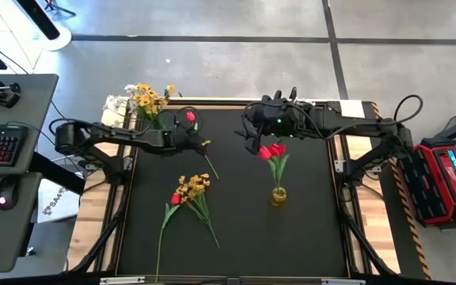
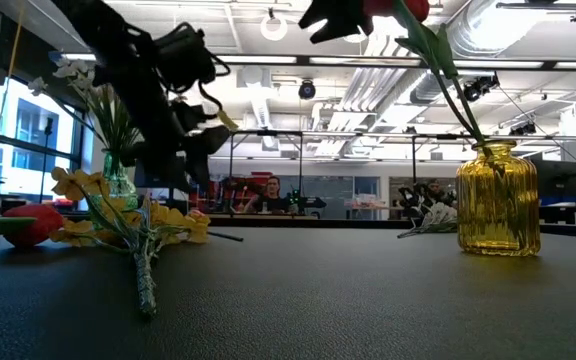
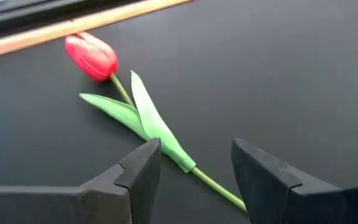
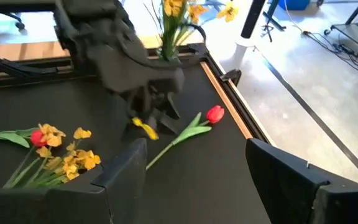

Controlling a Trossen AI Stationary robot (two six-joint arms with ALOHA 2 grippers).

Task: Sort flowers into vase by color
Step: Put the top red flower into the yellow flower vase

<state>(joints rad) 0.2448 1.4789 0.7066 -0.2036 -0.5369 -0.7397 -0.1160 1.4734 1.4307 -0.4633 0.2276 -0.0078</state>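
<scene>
I see a black table top (image 1: 307,229) that looks matt and a bit grainy, with a pale wood edge (image 3: 104,22). Between my left fingers (image 3: 138,180) lies a red tulip (image 3: 92,55) with a smooth, shiny head and waxy green leaves, like plastic. My fingers look like dull dark plastic. The yellow vase (image 2: 498,198) is ribbed, shiny glass I can see through.
</scene>
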